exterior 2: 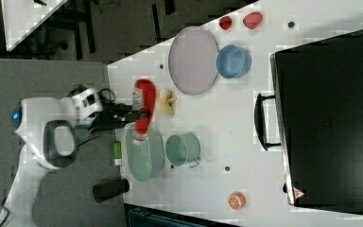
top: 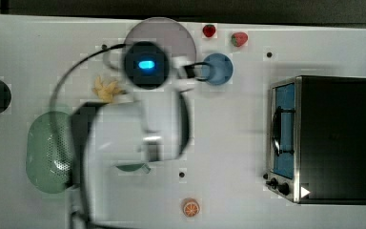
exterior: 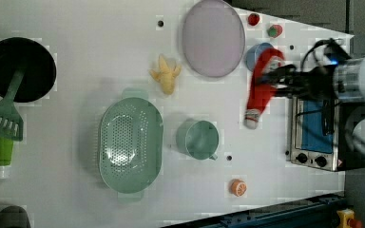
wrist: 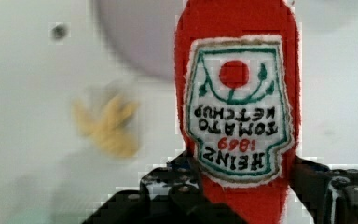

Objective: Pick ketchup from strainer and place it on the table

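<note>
Biggest first: you've got the table (exterior: 90,57), white, flat, a few dark screw holes. On the left view's right sits a toaster oven (exterior: 313,137), steel front, blue inside. The arm (exterior 2: 52,137) comes in from the right view's left, white with dark joints.

The strainer (exterior: 130,145), pale green oval, sits left of centre in the left view, and it's empty. A grey-lilac plate (exterior: 213,38) lies farther up, a green mug (exterior: 198,138) just right of the strainer, a blue bowl (exterior 2: 234,61) beside the plate, and a black pan (exterior: 20,69) at the left view's far left with a green spatula (exterior: 2,116) over it.

The ketchup (exterior: 262,88) is out of the strainer and up in the air, clamped in the gripper (exterior: 285,80). You see it in the left view hanging in front of the blue bowl and oven, cap end pointing down-left, body tilted. In the wrist view the jaws pinch the red body below the label (wrist: 235,107).

Small stuff: a yellow banana-peel toy (exterior: 166,76), an orange half (exterior: 238,187), two strawberries (exterior: 254,19) near the far edge.

Handling, my guess: the bottle looks light, soft-sided, maybe plush given the stitched label, so it'll squash a bit and won't slip. Mid-body hold is fine. Put it on bare table, clear of the plate and mug. It's slim, so expect it to tip if you set it upright.
</note>
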Tool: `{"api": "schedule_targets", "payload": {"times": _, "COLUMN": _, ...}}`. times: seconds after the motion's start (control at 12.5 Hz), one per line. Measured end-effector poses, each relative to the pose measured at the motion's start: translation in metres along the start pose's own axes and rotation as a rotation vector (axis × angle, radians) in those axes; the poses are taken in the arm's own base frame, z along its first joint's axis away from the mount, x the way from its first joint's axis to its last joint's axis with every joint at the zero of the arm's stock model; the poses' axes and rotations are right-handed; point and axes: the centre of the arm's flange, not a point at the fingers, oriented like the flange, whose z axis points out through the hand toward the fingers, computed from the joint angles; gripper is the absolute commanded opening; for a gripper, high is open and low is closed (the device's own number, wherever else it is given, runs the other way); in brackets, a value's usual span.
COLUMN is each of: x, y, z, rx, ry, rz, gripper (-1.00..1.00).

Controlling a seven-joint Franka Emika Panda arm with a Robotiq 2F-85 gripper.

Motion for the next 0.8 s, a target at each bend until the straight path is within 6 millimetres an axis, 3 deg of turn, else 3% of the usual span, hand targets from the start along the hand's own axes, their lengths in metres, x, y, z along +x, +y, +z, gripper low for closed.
{"api": "schedule_targets", "payload": {"times": 0.16, "x": 0.029, "y": 0.065, "z": 0.010, "rx": -0.021, "ry": -0.019, "rz": 0.117, "gripper": 0.17}}
{"api": "schedule_targets", "payload": {"times": 0.4, "x": 0.036, "y": 0.135, "z": 0.045, "rx": -0.065, "ry": -0.072, "rz": 0.212, "gripper": 0.17}}
{"api": "schedule_targets", "payload": {"times": 0.56, "x": 0.023, "y": 0.155, "z": 0.076, "rx": -0.072, "ry": -0.077, "rz": 0.214, "gripper": 0.17}}
{"api": "schedule_targets", "payload": {"times": 0.8, "x": 0.005, "y": 0.155, "z": 0.123, "rx": -0.065, "ry": -0.049, "rz": 0.191, "gripper": 0.17}}
